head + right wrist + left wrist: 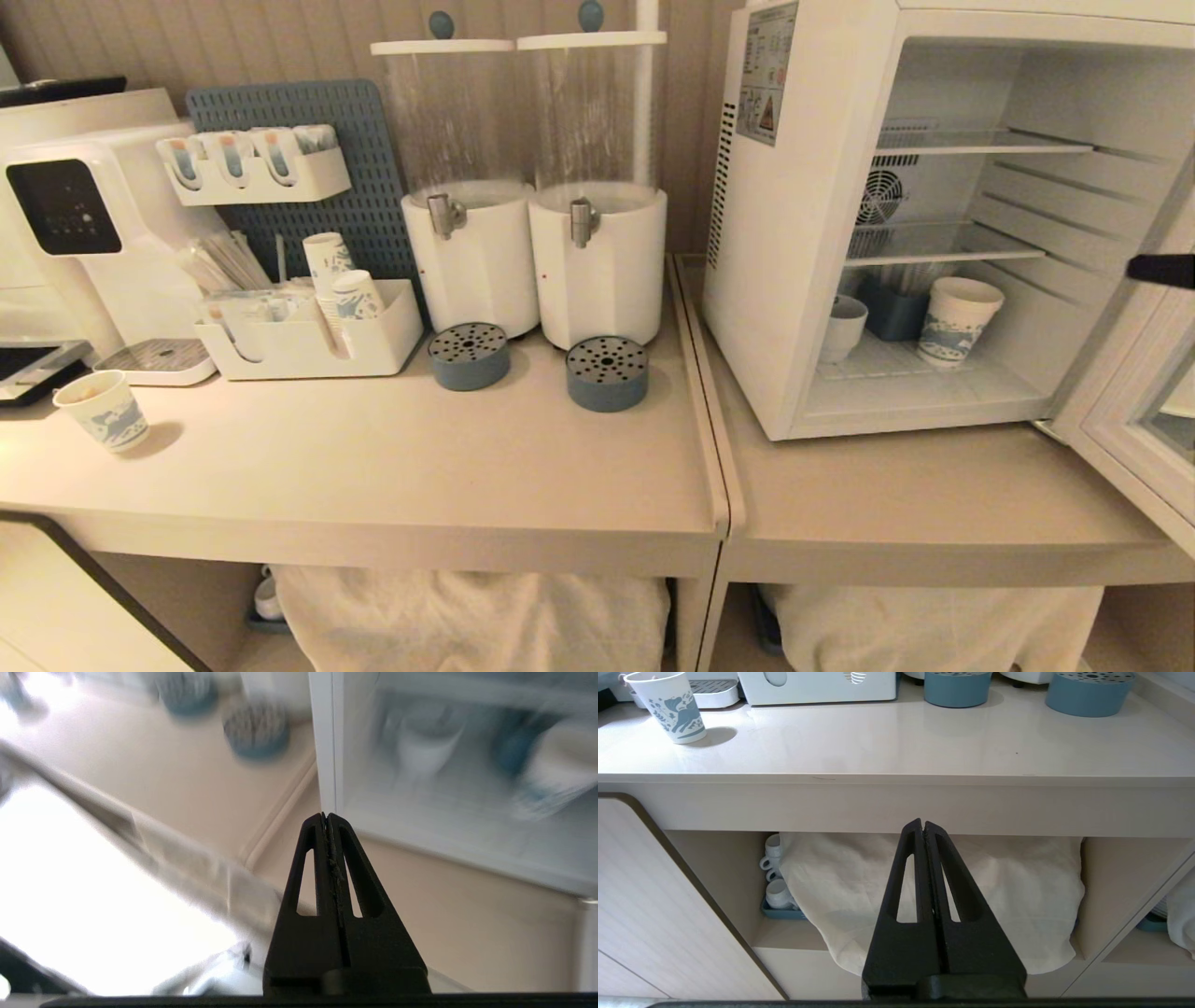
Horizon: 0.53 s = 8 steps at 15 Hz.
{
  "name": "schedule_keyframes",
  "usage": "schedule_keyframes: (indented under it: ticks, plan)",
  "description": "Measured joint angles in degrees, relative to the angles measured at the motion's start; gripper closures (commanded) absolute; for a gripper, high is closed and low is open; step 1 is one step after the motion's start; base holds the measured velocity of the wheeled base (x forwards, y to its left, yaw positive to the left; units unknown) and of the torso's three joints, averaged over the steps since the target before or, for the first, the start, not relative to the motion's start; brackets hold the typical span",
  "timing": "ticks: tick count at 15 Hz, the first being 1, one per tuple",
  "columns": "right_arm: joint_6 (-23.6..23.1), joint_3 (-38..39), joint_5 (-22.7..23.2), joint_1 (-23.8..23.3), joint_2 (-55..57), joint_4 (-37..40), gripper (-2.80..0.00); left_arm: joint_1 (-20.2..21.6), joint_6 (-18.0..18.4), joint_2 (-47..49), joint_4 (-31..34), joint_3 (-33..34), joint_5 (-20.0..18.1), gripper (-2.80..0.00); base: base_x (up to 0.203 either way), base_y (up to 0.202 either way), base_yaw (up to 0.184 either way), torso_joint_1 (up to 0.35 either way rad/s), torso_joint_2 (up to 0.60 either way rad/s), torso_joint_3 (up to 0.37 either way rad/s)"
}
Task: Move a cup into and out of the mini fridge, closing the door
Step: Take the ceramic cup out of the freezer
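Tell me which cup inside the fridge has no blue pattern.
The cup, squat plain white ceramic at the bottom left of the mini fridge. The taller paper cup further right carries a blue print.

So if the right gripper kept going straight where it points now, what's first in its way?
Probably the boxy white mini fridge: the shut right gripper points at its front left edge, though blur leaves depth unclear.

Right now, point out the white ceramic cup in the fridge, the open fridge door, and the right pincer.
white ceramic cup (843,327), head view, on its side wall.
fridge door (1116,425), head view, on its frame.
right pincer (326,817), right wrist view, at its closed fingertips.
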Motion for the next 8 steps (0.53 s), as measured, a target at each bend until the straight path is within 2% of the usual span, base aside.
schedule_keyframes:
  ticks: [2,4,6,8]
  plan:
    - [-5.8,2.0,3.3,-2.3,6.6,-1.0,0.0,0.0,0.0,0.0,0.0,0.0,0.0,0.0,0.0,0.0,0.0,0.0,0.0,0.0]
    - [-12.0,6.6,8.3,-4.8,12.6,-5.8,0.0,0.0,-0.1,0.0,0.0,0.0,0.0,0.0,0.0,0.0,0.0,0.0,0.0,0.0]
    - [-16.7,13.4,13.7,-6.6,18.0,-17.8,0.0,0.0,-0.2,0.0,0.0,0.0,0.0,0.0,0.0,0.0,0.0,0.0,0.0,0.0]
    - [-17.9,19.1,17.0,-7.6,24.7,-33.2,0.0,0.0,-0.3,0.0,0.0,0.0,0.0,0.0,0.0,0.0,0.0,0.0,0.0,0.0]
